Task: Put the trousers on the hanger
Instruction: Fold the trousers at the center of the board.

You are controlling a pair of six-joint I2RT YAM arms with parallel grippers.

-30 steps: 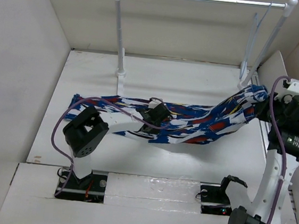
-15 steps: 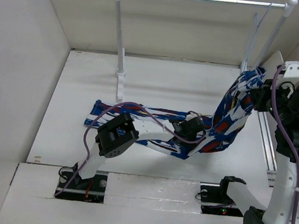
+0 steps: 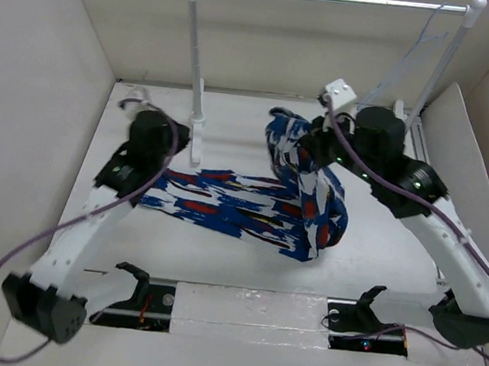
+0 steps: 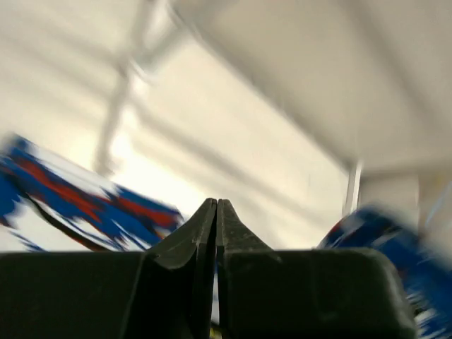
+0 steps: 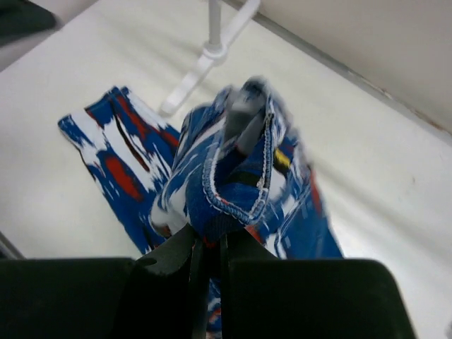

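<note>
The trousers (image 3: 225, 205) lie in a long band across the middle of the worktop (image 3: 251, 118); in the overhead view the band runs from left of centre to a folded bulge at lower right of centre; from there one end rises in a bunch toward the upper middle of the frame, lifted off the surface; the right claw (image 5: 208, 236) is clenched on that raised bunch; its own camera shows the fingers (image 5: 173, 247) pinching a stitched edge of the cloth, with the rest hanging down to the worktop below; the left claw (image 4: 217, 206) is pressed shut with nothing between its jaws; in its wrist view the trousers show only as blurs at lower left and lower right; seen from overhead, that claw sits at the upper left, just beside the foot of the left post of the rack (image 3: 192, 55) and near the left end of the band; the hanger (image 3: 403, 62) hangs by its hook from the rack's rail at the upper right, slanting down toward the right arm, apart from the trousers
</note>
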